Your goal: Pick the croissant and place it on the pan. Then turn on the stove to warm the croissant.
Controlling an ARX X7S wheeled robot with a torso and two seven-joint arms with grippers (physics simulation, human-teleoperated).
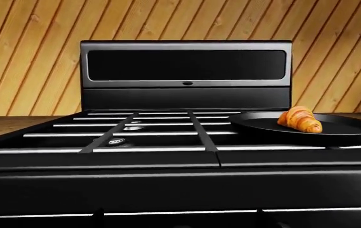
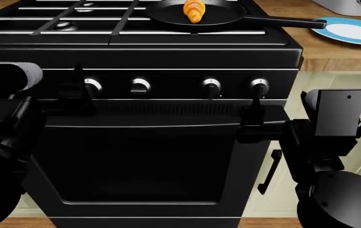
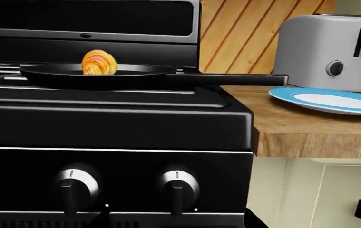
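Note:
The golden croissant (image 2: 194,10) lies in the black pan (image 2: 167,18) on the stove's (image 2: 167,57) right front burner, the pan handle pointing right. It also shows as croissant (image 1: 301,119) in pan (image 1: 358,128), and croissant (image 3: 99,62) in pan (image 3: 53,76). My left gripper (image 2: 79,92) hovers at the leftmost visible knob (image 2: 92,85); only its dark tips, set wide apart, show at the left gripper (image 1: 179,216). My right gripper (image 2: 254,114) sits just below the rightmost knob (image 2: 259,85), and the right gripper (image 3: 177,217) looks open in front of that knob (image 3: 178,187).
A blue-rimmed plate (image 2: 351,32) lies on the wooden counter (image 2: 332,54) right of the stove, with a grey-white toaster (image 3: 329,50) behind it. Two more knobs (image 2: 140,85) sit along the front panel. The oven door (image 2: 136,161) fills the lower view between my arms.

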